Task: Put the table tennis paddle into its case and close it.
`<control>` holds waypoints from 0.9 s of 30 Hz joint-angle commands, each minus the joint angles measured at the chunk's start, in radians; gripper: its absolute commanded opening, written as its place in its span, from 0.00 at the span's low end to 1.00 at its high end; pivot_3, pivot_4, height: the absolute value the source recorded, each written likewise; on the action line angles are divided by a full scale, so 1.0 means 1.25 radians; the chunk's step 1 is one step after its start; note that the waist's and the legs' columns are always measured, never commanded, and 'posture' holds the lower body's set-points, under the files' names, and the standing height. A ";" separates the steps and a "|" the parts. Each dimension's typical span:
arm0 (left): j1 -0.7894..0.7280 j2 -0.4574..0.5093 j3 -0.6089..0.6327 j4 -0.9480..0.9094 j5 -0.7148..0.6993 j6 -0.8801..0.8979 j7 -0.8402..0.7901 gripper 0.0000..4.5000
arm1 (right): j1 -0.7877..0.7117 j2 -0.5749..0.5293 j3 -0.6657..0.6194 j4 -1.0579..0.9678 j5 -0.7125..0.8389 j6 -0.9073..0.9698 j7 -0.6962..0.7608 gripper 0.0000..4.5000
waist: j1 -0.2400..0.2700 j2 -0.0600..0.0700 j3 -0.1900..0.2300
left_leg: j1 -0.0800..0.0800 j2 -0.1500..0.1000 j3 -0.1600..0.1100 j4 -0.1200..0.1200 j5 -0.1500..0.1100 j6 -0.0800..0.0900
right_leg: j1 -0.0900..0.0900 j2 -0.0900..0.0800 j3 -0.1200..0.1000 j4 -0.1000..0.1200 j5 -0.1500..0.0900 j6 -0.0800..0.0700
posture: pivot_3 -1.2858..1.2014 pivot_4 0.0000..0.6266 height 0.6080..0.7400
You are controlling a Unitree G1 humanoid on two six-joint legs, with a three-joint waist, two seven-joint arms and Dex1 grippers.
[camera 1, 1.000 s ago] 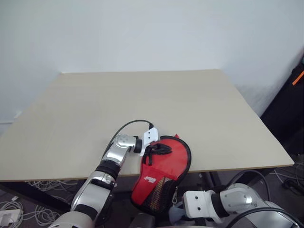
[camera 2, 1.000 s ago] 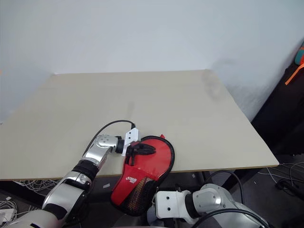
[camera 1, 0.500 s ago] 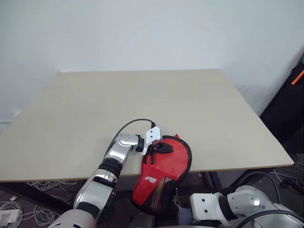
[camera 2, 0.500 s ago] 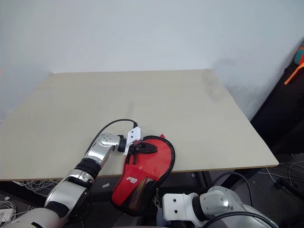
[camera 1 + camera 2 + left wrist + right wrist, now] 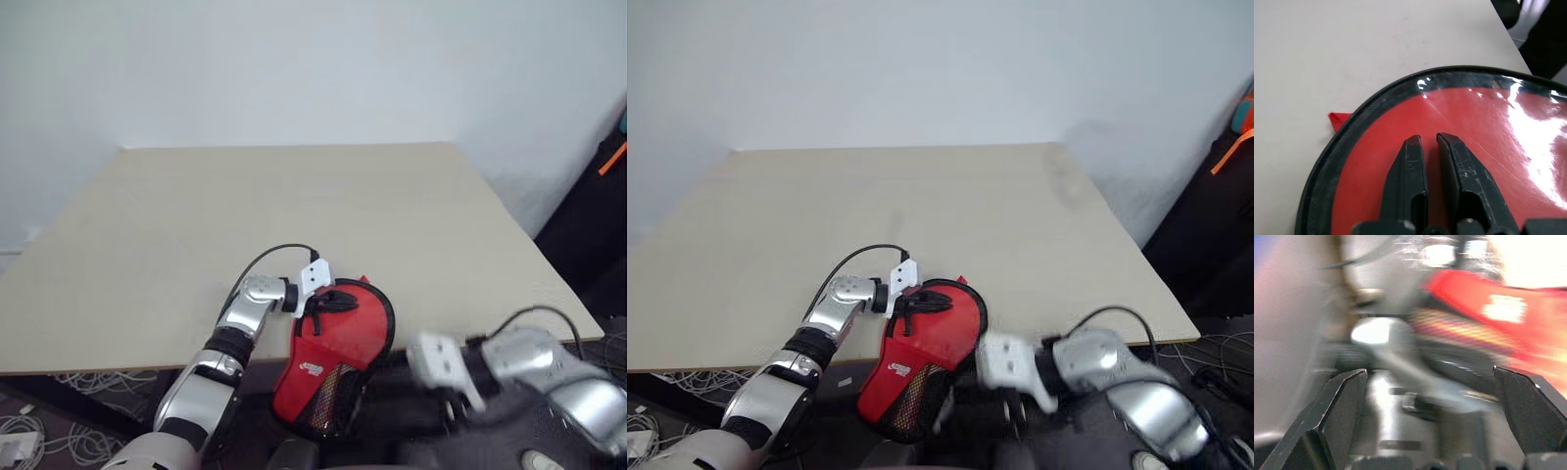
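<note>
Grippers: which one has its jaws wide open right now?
The right gripper: its jaws stand far apart, nothing between them. The left gripper has its jaws nearly together, resting on the clear side of the case.

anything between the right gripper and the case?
Nothing visible. The right gripper, jaws wide open, faces the case across open air below the table edge. The left gripper presses shut on the case's clear top side.

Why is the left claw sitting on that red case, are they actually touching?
Touching. In the left wrist view the left claw lies nearly shut, flat against the clear side of the case.
</note>
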 commanded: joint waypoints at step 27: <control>0.232 0.100 0.250 -0.585 -0.211 0.379 0.304 0.00 | -0.168 0.354 -0.031 0.511 -0.127 -0.061 -0.292 0.65 | -0.010 -0.001 0.007 | -0.005 -0.002 0.005 -0.005 0.003 0.001 | -0.016 0.005 0.012 0.016 0.012 0.003 | 0.52 0.00 0.99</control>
